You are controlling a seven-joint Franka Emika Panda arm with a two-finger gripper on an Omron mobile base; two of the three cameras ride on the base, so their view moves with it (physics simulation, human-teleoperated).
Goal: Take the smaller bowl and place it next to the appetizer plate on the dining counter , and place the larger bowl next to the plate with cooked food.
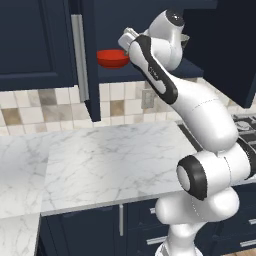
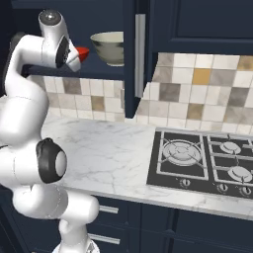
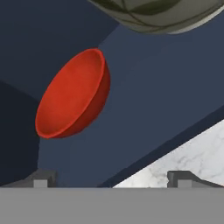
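The open cabinet door [image 1: 91, 60] stands out over the worktop [image 1: 100, 160] left of the shelf. On the shelf the red bowl [image 3: 72, 94] and beige bowl [image 2: 108, 47] sit apart, open space before both. The spread fingers [image 3: 43, 178] touch nothing.

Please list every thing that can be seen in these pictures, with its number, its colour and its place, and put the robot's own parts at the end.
small bowl: one, glossy red, on the shelf of the open wall cabinet, in front of the gripper.
large bowl: one, beige with a grey-green outside, on the same shelf, beside the red one.
wall cabinet: dark navy, above the worktop, its door open.
worktop: one, white marble with grey veins, under the cabinet.
hob: one, black with grey burners, set into the worktop.
tiles: beige, grey and brown, on the wall behind the worktop.
arm: one, white with dark joints, raised to the shelf.
gripper: one, dark fingertips, open, holding nothing.
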